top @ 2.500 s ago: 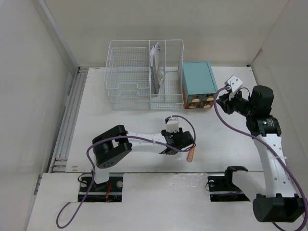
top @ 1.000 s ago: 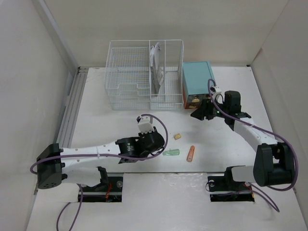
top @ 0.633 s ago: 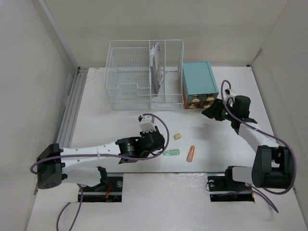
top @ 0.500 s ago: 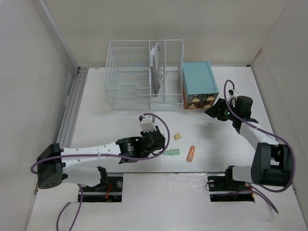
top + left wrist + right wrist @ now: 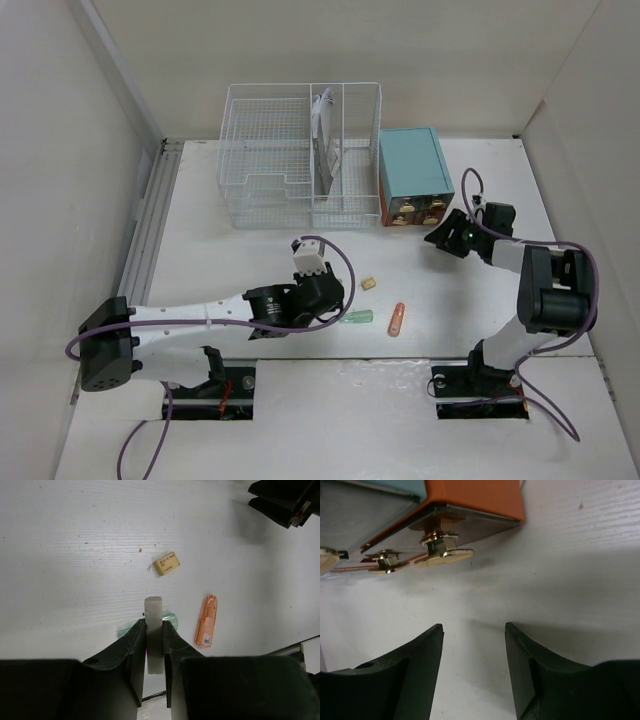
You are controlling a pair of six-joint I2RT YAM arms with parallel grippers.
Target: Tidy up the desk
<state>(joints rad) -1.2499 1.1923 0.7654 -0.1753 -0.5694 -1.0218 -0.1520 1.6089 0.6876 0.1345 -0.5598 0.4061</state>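
Three small items lie loose on the near middle of the desk (image 5: pixel 250 250), the wide white tabletop under everything: a tan eraser (image 5: pixel 369 283), an orange tube (image 5: pixel 398 318) and a green clear piece (image 5: pixel 355 317), close together but apart. Left gripper (image 5: pixel 153 623) hangs well above the desk, beside the green piece, its jaws drawn narrow and pinching a pale flat strip (image 5: pixel 153 607) that I cannot identify. From the wrist view the strip appears in front of the green piece, likely being carried. Right gripper (image 5: pixel 473 627) sits low at the far right, level with the orange front of the teal cabinet (image 5: pixel 415 165). Its jaws are wide and empty and point toward a brass knob (image 5: pixel 442 550) without touching it. That height and gap suggest it is lining up to pull a drawer so the loose items have somewhere to go. Wire basket (image 5: pixel 300 150), far centre, holds papers upright in one slot.
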